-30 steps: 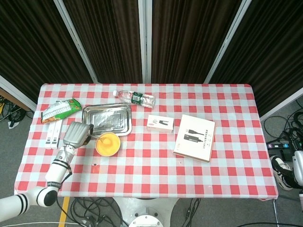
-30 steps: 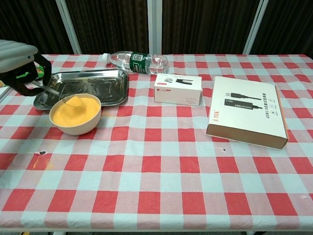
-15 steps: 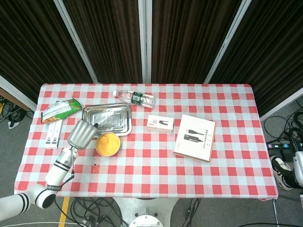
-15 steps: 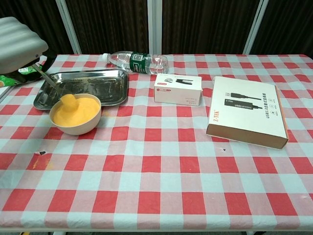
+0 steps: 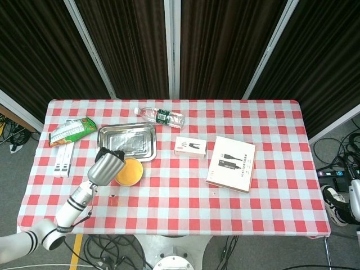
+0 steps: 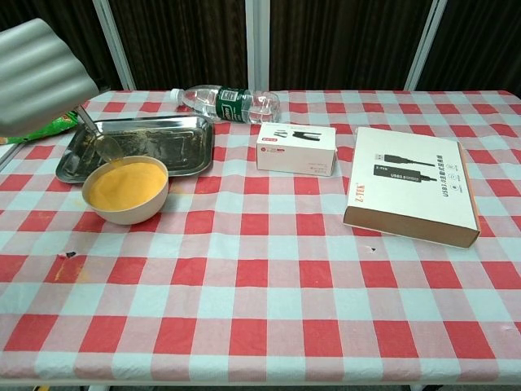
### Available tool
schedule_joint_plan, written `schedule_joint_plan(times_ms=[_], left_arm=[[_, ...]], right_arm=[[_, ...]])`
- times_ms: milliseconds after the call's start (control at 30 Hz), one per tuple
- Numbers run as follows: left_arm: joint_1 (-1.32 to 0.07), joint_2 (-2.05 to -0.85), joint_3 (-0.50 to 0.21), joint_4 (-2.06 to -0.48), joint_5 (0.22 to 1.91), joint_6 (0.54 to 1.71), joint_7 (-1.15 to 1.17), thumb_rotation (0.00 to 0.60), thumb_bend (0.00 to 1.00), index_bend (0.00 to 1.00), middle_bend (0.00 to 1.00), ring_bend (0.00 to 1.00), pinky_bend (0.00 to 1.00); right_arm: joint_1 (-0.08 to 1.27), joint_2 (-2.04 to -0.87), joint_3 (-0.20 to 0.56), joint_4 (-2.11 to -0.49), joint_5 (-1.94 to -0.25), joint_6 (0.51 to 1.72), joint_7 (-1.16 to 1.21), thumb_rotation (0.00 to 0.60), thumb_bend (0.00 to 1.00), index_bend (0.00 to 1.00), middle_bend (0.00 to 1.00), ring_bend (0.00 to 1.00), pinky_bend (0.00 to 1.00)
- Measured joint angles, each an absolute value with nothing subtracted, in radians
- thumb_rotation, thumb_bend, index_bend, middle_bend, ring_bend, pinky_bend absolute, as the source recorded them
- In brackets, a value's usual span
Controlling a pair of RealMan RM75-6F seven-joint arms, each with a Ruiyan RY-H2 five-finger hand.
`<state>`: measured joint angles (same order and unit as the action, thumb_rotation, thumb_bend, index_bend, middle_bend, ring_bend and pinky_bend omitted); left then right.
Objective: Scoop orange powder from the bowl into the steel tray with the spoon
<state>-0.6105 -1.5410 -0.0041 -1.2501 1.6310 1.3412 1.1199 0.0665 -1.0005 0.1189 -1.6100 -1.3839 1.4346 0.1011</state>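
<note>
A cream bowl point(image 6: 126, 189) of orange powder point(image 6: 128, 183) stands on the checked cloth just in front of the steel tray point(image 6: 167, 137). My left hand point(image 6: 41, 73) grips the spoon point(image 6: 99, 137) by its handle. The spoon's head hangs low over the tray's front left part, just behind the bowl's rim, and I cannot tell whether it carries powder. From the head camera, the left hand point(image 5: 107, 167) covers the left side of the bowl point(image 5: 130, 172), with the tray point(image 5: 127, 140) behind it. The right hand does not show.
A water bottle point(image 6: 232, 103) lies behind the tray. A small white box point(image 6: 295, 149) and a large flat box point(image 6: 415, 183) sit to the right. A green snack bag point(image 5: 70, 131) and white packets point(image 5: 63, 159) lie at the table's left edge.
My left hand has risen and shifted right, over the bowl. The spoon has come out of the powder and now hangs over the tray's front edge. The mound in the bowl has flattened.
</note>
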Motion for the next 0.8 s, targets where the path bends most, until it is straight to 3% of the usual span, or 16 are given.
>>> schedule_joint_plan(times_ms=[400,600,800], left_arm=[[-0.593,-1.539,-0.029,-1.384,1.552,1.248,1.367,0.600,0.51,0.70,1.00,0.97,1.00],[-0.594,-1.524,-0.060,-1.415,1.519,1.237,1.353,0.600,0.51,0.70,1.00,0.97,1.00],[-0.599,-1.516,-0.094,-1.417,1.489,1.226,1.190,0.600,0.50,0.70,1.00,0.97,1.00]], right_arm=[[0.060,-0.999,0.119,-1.607,-1.381,1.443,0.100,0.600,0.15,0.09,0.22,0.03,0.12],[0.058,-1.000,0.119,-1.603,-1.374,1.441,0.104,0.600,0.15,0.09,0.22,0.03,0.12],[0.059,-1.002,0.119,-1.597,-1.374,1.437,0.109,0.600,0.15,0.09,0.23,0.03,0.12]])
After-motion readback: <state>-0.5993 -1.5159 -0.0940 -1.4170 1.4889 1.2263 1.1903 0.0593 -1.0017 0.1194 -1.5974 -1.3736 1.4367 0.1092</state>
